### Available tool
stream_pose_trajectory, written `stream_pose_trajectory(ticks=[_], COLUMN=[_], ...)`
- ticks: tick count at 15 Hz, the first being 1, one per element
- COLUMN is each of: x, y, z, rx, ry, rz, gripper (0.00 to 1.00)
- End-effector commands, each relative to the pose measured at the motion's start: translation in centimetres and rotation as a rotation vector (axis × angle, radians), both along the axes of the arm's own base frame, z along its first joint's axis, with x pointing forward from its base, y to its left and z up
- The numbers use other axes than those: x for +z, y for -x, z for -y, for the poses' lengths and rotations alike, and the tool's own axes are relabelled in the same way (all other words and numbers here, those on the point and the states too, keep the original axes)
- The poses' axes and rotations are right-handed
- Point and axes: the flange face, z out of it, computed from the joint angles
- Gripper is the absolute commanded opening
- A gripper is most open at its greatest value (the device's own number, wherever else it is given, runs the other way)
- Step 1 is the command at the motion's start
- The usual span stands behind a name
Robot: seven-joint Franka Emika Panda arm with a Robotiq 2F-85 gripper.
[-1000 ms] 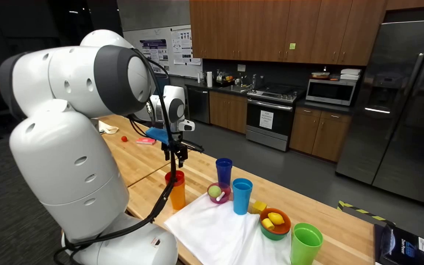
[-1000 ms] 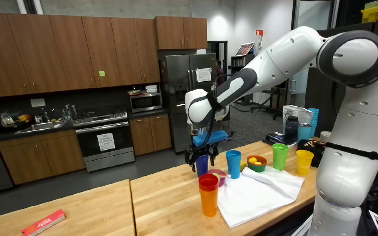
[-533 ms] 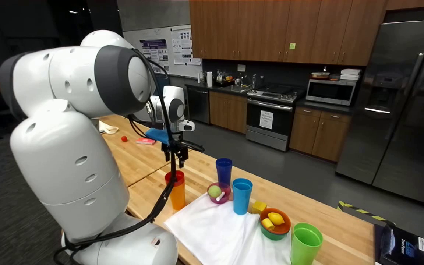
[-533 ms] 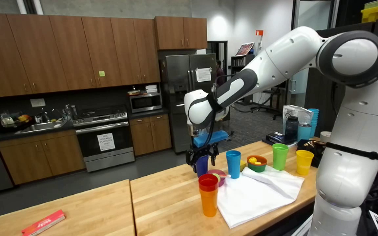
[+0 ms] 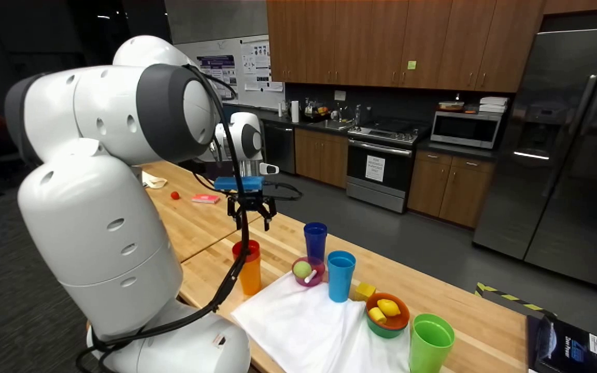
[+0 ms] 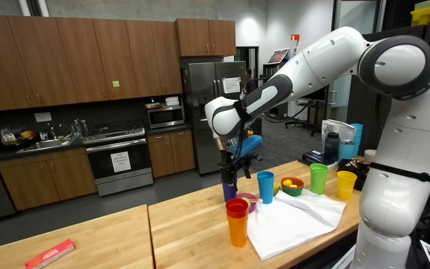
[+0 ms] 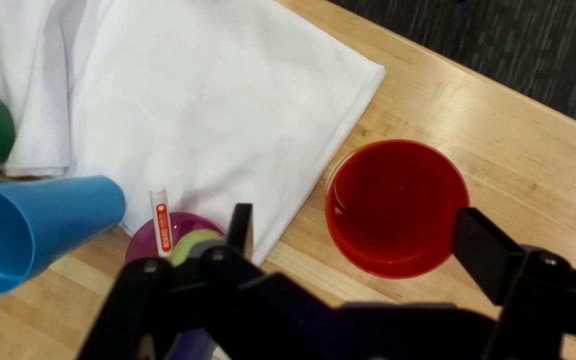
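Note:
My gripper (image 7: 358,235) is open and empty, its black fingers (image 7: 488,255) wide apart. In the wrist view a red cup (image 7: 398,210) shows between and beyond the fingers. In an exterior view this red cup (image 6: 237,208) stands nested in an orange cup (image 6: 238,233) on the table. The gripper hangs above table height in both exterior views (image 5: 252,224) (image 6: 242,180). In an exterior view it overlaps a dark blue cup (image 6: 229,192). A purple bowl (image 7: 142,243) holds a green ball (image 5: 302,270) and a white marker (image 7: 162,225). A light blue cup (image 5: 340,277) stands beside it.
A white cloth (image 5: 303,321) lies on the wooden table (image 6: 189,220). A bowl (image 5: 386,329) with yellow items, a yellow block (image 5: 364,291), a green cup (image 5: 431,342) and a yellow cup (image 6: 345,185) stand farther along. A pink box (image 6: 49,254) lies on the adjoining table.
The gripper has turned about its wrist and shifted slightly, most clearly in the last half second. The arm has moved a little with it. The cups, bowls and cloth have not moved.

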Motion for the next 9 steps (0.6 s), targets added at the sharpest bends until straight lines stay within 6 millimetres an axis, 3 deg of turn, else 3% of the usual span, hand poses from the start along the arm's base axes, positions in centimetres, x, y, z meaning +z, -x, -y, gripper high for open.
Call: stream_pose_trajectory(ticks=[1,3,4,5,9], x=[2.2,2.8,2.8,2.3,2.4], y=[-1.6,-2.1,-2.4,-1.6,-2.1], z=[0.5,0.2,-0.5,0.1,-0.6], rx=[0.202,0.312,0.259,0.24,0.249], ry=[-0.026,-0.049,-0.035,-0.048,-0.048], rz=[0.012,0.001,-0.018,0.009,-0.01], gripper=[1.0,1.0,1.0,1.0,1.0])
